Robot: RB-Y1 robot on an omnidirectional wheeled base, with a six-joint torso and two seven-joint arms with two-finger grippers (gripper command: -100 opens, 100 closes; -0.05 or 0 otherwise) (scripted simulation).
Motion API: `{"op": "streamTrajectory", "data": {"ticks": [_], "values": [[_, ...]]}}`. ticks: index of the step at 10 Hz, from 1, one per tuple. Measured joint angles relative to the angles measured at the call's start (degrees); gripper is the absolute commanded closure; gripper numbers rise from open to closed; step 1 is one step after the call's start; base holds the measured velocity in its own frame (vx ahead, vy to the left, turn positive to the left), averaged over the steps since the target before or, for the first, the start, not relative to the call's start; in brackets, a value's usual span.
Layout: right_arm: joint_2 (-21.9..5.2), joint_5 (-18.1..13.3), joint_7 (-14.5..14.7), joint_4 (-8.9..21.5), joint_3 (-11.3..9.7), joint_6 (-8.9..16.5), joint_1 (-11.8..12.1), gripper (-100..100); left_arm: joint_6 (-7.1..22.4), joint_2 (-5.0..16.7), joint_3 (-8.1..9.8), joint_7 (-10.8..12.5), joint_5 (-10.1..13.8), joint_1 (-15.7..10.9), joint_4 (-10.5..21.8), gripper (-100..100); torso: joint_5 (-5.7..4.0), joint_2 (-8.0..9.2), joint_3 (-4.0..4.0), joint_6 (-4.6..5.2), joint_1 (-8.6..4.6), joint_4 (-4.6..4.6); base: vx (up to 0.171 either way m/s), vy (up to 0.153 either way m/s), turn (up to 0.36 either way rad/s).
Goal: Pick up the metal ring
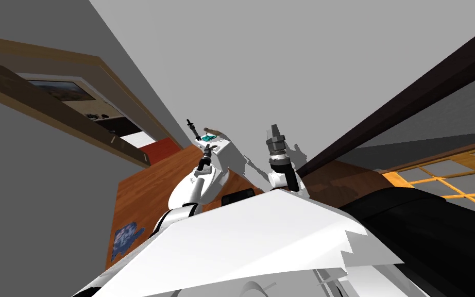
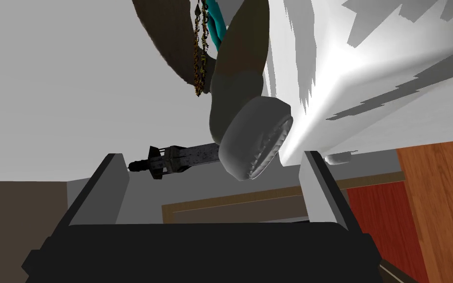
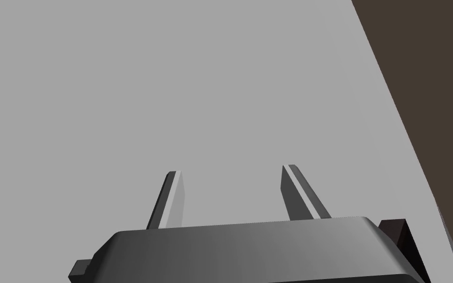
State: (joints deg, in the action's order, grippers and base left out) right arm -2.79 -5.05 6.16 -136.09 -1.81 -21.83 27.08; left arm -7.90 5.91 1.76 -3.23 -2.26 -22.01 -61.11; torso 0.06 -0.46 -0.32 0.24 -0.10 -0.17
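Grey walls (image 1: 283, 62) close in over a wooden floor (image 1: 143, 196) with a red rug (image 1: 162, 148) at its far end, and a white stand (image 1: 227, 157) sits by the wall ahead. The left gripper (image 2: 212, 155) is held out to that stand with its fingers spread wide and nothing between them. Just ahead of the tips is the ring (image 2: 238, 73): a brown-grey band that loops away from the gripper, with a thick round grey disc at its near end. The disc comes about level with the fingertips, nearer one finger than the other, and touches neither as far as I can tell. Beside the disc lies a dark tool (image 2: 171, 161), pointing across the gap. Farther out, within the loop of the band, show a thin beaded chain (image 2: 198, 54) and a teal piece (image 2: 214, 24). All of these appear to rest on the white stand, whose surface shows bright beyond the ring. The right gripper (image 3: 231, 170) is raised well apart from the stand, toward the bare wall, its fingers likewise apart and empty. As I judge it, the reach is nearly made but the grasp is not. What is left is to bring the fingers around the band or disc without catching the tool or chain, to close them, and to lift the ring clear.
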Motion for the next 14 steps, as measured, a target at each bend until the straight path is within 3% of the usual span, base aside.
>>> {"op": "streamTrajectory", "data": {"ticks": [5,6,10,11,12,14], "values": [[0.0,0.0,0.0,0.0,0.0,0.0,0.0,0,-1.7,0.1,-0.50,-0.7,0.6,-7.9,9.4,-100,0.01,-0.01,0.00,0.04,0.00,0.00,-0.031,0.001,0.052],[0.0,0.0,0.0,0.0,0.0,0.0,0.0,0,-1.6,0.0,-0.49,-0.8,0.6,-8.0,9.5,100,0.01,-0.06,-0.03,0.03,0.01,-0.02,0.000,0.000,0.000],[0.0,0.0,0.0,0.0,0.0,0.0,0.0,0,-1.5,0.0,-0.48,-0.7,0.7,-7.9,9.6,100,-0.06,0.02,0.07,0.05,-0.09,0.10,0.000,0.000,0.000],[0.0,0.0,0.0,0.0,0.0,0.0,0.0,0,-1.5,0.0,-0.48,-0.7,0.7,-7.9,9.6,0,-0.06,0.02,0.07,0.05,-0.09,0.11,0.000,0.000,0.000],[0.0,0.0,0.0,0.0,0.0,0.0,0.0,0,-1.5,0.0,-0.48,-0.7,0.7,-7.9,9.6,100,-0.06,0.02,0.07,0.05,-0.09,0.10,0.050,-0.001,-0.205],[0.0,0.0,0.0,0.0,0.0,0.0,0.0,0,-0.9,-0.4,-0.11,-0.6,0.1,-4.6,6.5,100,-0.06,-0.18,-0.06,0.06,-0.11,0.04,0.046,0.003,-0.057]]}}
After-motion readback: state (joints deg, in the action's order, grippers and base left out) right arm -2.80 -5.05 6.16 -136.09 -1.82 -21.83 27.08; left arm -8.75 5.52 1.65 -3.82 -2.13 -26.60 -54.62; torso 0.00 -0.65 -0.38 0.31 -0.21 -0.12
